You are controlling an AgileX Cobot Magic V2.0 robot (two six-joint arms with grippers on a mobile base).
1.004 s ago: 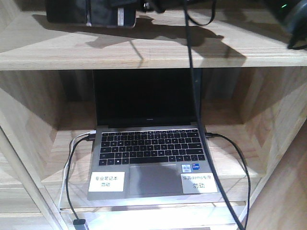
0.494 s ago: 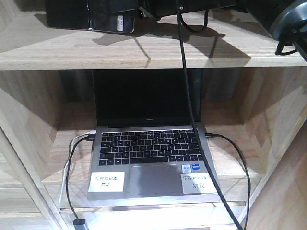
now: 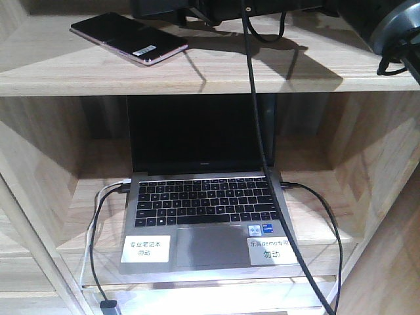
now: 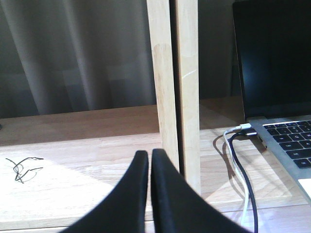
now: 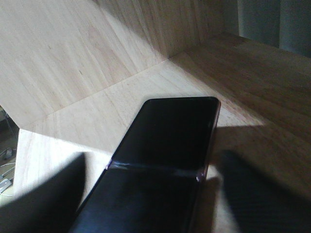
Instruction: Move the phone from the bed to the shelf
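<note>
The phone (image 3: 128,38) lies flat on the upper board of the pale wooden shelf (image 3: 230,72), white sticker up and its rose-gold edge showing. My right gripper (image 3: 190,9) hangs dark at the top edge, just right of the phone. In the right wrist view the phone (image 5: 170,141) rests on the shelf (image 5: 73,73) with its crease across the middle, between the spread fingers of my right gripper (image 5: 155,194), which is open and clear of it. My left gripper (image 4: 148,154) is shut on nothing, low over a shelf board (image 4: 73,145). The bed is out of view.
A silver laptop (image 3: 203,197) stands open on the lower board, with cables (image 3: 98,223) plugged into both sides. A black cable (image 3: 252,98) hangs from my right arm in front of it. An upright post (image 4: 175,87) rises just beyond my left gripper, beside the laptop (image 4: 277,73).
The phone, held up at the top edge by my right gripper before, now lies flat on the upper board. The gripper has let go and stayed close to the phone.
</note>
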